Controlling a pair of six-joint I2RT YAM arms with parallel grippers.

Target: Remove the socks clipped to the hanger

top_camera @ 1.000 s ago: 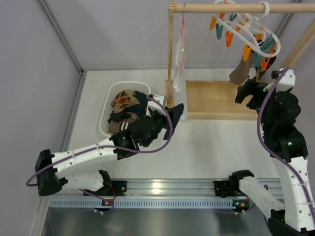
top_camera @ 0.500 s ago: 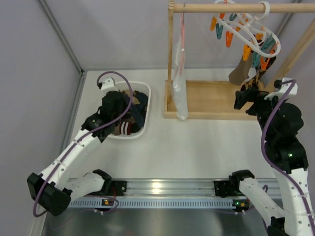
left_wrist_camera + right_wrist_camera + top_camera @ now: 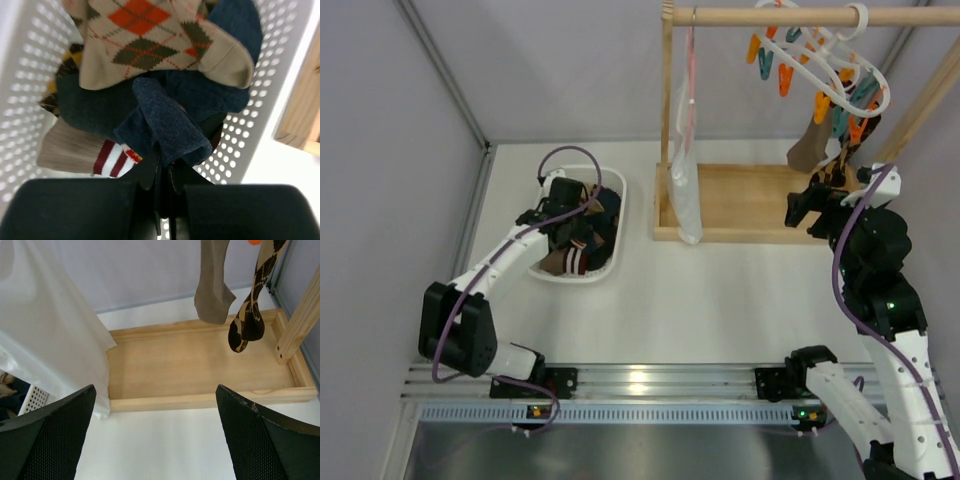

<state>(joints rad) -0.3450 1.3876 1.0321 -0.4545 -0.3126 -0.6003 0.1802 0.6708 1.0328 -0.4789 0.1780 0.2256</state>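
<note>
The white ring hanger with orange and teal clips hangs from the wooden rail. Two socks stay clipped to it: a taupe one and a dark brown-and-tan patterned one. My right gripper is wide open and empty, below and in front of them over the wooden base. My left gripper is shut on a dark navy sock inside the white basket. Under it lie a tan argyle sock and a taupe sock with a red-and-white cuff.
A white cloth bag hangs on a thin pink wire hanger at the left post of the rack. The rack's wooden base has raised edges. A slanted post stands at its right. Grey walls close in the table's left and back.
My left arm has swung left from the table's middle to the basket, carrying the navy sock into it. My right gripper has shifted slightly left and lower, still open.
</note>
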